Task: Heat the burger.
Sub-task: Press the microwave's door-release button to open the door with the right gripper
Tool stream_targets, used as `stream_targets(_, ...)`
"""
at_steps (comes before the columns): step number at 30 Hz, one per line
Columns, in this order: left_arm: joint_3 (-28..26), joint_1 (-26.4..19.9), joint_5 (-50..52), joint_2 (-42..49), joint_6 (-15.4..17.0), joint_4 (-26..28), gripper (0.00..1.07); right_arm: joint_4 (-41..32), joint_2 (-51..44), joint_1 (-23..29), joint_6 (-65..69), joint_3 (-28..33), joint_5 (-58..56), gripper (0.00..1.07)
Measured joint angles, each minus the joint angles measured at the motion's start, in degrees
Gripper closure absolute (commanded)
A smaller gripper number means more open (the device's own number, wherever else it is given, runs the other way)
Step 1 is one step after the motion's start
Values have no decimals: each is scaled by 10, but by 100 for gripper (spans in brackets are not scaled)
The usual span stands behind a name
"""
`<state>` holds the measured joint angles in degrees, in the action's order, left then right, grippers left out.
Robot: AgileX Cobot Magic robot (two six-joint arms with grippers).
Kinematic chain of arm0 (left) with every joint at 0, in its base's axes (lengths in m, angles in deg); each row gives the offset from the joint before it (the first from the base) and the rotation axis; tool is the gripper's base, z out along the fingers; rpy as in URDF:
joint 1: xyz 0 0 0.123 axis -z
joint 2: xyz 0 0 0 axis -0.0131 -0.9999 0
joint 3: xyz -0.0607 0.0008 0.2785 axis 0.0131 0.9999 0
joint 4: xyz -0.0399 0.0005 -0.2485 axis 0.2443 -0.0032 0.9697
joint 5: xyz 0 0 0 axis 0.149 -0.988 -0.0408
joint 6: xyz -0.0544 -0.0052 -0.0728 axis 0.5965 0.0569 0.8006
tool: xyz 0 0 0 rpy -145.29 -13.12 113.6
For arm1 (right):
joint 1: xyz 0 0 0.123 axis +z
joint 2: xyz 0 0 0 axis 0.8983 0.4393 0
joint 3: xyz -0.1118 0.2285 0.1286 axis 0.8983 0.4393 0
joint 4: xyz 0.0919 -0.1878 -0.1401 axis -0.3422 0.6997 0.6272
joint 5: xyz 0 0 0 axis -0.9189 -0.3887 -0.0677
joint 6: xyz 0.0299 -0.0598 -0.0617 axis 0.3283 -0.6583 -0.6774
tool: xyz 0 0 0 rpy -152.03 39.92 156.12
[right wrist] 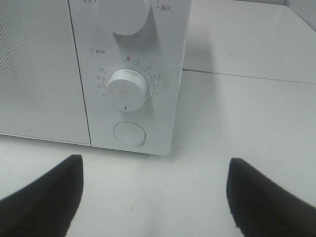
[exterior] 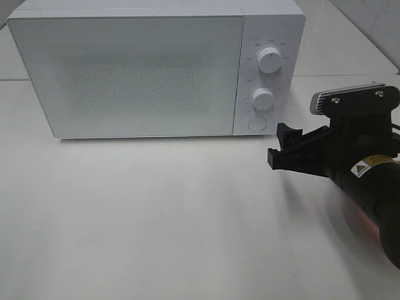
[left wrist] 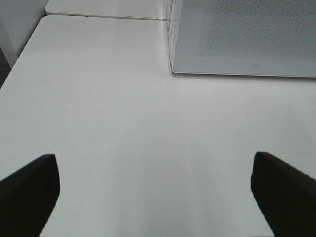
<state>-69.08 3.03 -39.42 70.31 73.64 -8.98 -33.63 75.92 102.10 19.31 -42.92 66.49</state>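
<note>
The burger is out of view. A white microwave [exterior: 144,75] stands at the back of the table with its door shut. My right gripper [exterior: 279,145] hovers open just in front of the microwave's lower right corner, with nothing between its fingers. In the right wrist view the right gripper [right wrist: 155,168] faces the control panel, with the lower knob [right wrist: 127,90] and the round button [right wrist: 130,133] straight ahead. My left gripper [left wrist: 154,168] is open and empty over bare table, with the microwave's left front corner [left wrist: 175,69] ahead of it. The left arm does not show in the exterior high view.
The control panel carries an upper knob [exterior: 269,59], a lower knob [exterior: 263,99] and a round button [exterior: 256,123]. White table [exterior: 156,219] stretches in front of the microwave. A faint pink patch [exterior: 357,215] shows beside the right arm.
</note>
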Motion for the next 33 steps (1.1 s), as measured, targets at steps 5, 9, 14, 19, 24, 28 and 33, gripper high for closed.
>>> stream_targets(5,0,0,0,0,0,0,9,-13,0,15,0,0,2,32)
stream_targets(9,0,0,0,0,0,0,9,-27,0,20,0,0,3,36)
stream_targets(14,0,0,0,0,0,0,9,-32,0,20,25,0,3,42)
stream_targets(19,0,0,0,0,0,0,9,-36,0,20,87,0,3,58)
stream_targets(24,0,0,0,0,0,0,9,-38,0,20,211,0,3,81)
stream_targets(28,0,0,0,0,0,0,9,-38,0,20,370,0,3,94)
stream_targets(33,0,0,0,0,0,0,9,-38,0,20,492,0,3,101)
